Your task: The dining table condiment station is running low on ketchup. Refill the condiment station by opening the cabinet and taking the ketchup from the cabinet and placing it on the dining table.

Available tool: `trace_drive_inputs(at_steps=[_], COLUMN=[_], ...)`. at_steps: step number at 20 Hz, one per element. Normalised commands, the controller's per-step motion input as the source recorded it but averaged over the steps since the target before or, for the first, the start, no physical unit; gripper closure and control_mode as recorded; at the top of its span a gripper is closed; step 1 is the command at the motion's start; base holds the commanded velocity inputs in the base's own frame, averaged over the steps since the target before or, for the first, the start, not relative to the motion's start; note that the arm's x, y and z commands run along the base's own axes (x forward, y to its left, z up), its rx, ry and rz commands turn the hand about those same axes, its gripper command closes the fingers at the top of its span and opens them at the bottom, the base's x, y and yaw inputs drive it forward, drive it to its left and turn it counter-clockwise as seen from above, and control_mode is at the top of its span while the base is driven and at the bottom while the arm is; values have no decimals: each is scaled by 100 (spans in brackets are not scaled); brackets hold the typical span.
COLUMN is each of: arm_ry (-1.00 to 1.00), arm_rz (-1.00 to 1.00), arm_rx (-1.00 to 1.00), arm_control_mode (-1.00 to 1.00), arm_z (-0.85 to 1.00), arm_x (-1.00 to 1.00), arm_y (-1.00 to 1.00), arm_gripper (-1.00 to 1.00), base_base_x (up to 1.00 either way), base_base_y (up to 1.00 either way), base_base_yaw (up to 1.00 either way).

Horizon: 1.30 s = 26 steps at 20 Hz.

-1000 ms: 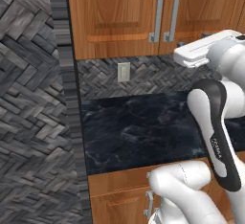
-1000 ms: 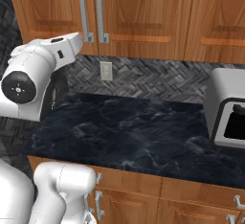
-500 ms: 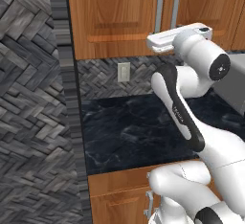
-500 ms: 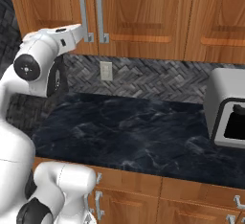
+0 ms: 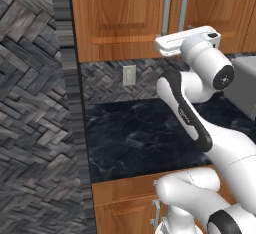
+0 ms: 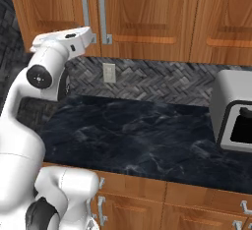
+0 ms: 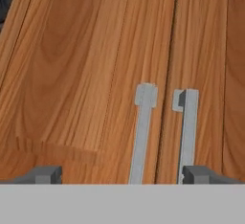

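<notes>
We find the tool (image 7: 119,174) spread wide, facing the closed cabinet (image 7: 86,65), whose two upright handles (image 7: 142,132) stand ahead, towards its right fingertip.

Cabinet (image 6: 147,17) doors closed; toaster (image 6: 235,112) on counter (image 6: 138,145).

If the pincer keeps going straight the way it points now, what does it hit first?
Probably the closed cabinet: its left door handle sits between the open pincer's tips. Depth is unclear.
</notes>
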Motion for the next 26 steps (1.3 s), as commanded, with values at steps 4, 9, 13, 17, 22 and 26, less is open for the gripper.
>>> trace_drive_inputs(at_steps=[4,9,13,17,22,26], arm_ry=[-1,0,0,2,4,4], arm_rz=[0,0,0,0,0,0], arm_rx=[1,0,0,0,0,0], arm_control_mode=[-100,-100,-100,-100,-100,-100], arm_z=[0,0,0,0,-1,0], arm_x=[38,49,51,55,53,34], arm_y=[-7,0,0,0,0,0], arm_gripper=[-100,-100,-100,-100,-100,-100], base_base_x=[0,0,0,0,0,0], base_base_y=[0,0,0,0,0,0], base_base_yaw=[0,0,0,0,0,0])
